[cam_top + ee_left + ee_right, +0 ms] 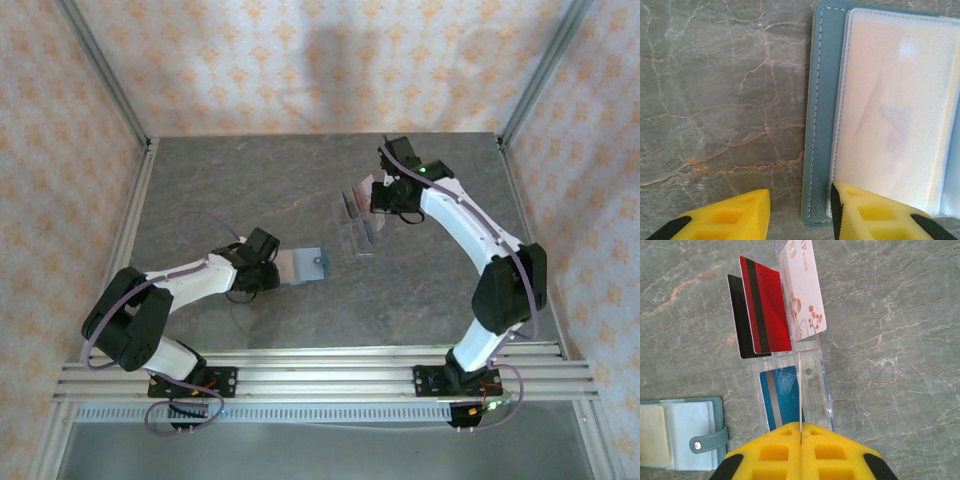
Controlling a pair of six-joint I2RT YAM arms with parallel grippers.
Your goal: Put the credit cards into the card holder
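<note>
Right gripper (800,429) is pinched shut on a thin card (799,390), edge-on, over the clear rack (813,375). Left gripper (800,195) stands part open, one finger over the open card holder (819,125) lying on the tabletop (715,100).

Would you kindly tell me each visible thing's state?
card holder: open, lying flat
red card: standing in clear rack
black card: standing beside red card
pink flowered card: standing in rack
thin card: edge-on, held by right gripper
left gripper: open over holder's edge
right gripper: shut on thin card
</note>
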